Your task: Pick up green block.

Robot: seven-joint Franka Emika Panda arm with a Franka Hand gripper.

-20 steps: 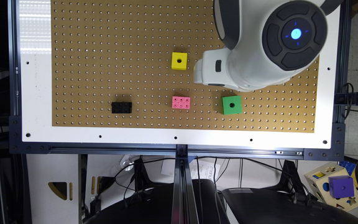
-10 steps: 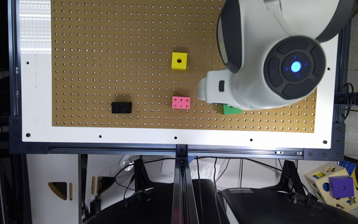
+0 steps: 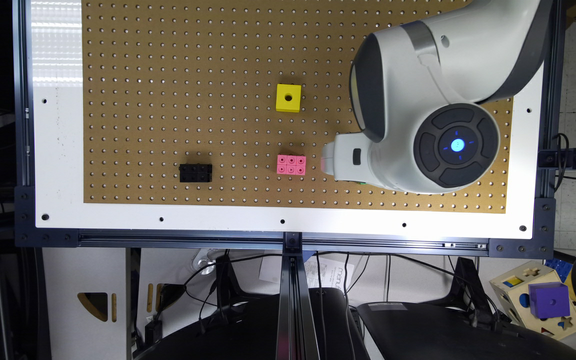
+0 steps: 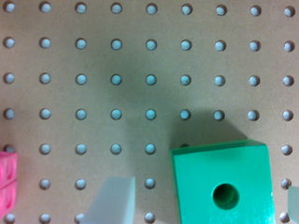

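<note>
1. Looking down in the exterior view, the white arm [image 3: 418, 100] reaches in from the upper corner on the exterior view's right and covers much of that side of the pegboard [image 3: 178, 75].
2. Its round cap with a blue light sits to the right of the spot where the green block [image 3: 361, 183] lies; only a thin green sliver peeks out under the arm's lower edge, so the block's shape and hole cannot be made out there.
3. The gripper [image 3: 335, 162] shows as a white part at the arm's end, just beside the pink brick [image 3: 291, 164] but apart from it.
4. The yellow cube [image 3: 288, 97] stands well clear above the pink brick, and the black brick [image 3: 195, 172] lies well apart toward the exterior view's left.
5. A toy box [image 3: 538, 300] with a purple cube sits below the table.
6. In the wrist view the green block [image 4: 222, 184] lies flat on the pegboard, its dark hole visible, its near side cut off by the frame edge.
7. One pale fingertip [image 4: 110, 200] stands on one side of the block with a gap between them; a sliver of the other [image 4: 293, 205] shows at the frame edge on the opposite side.
8. The gripper [image 4: 201, 205] is spread wide, straddling the block and gripping nothing.
9. A pink brick corner [image 4: 7, 186] is clipped by the frame edge.
</note>
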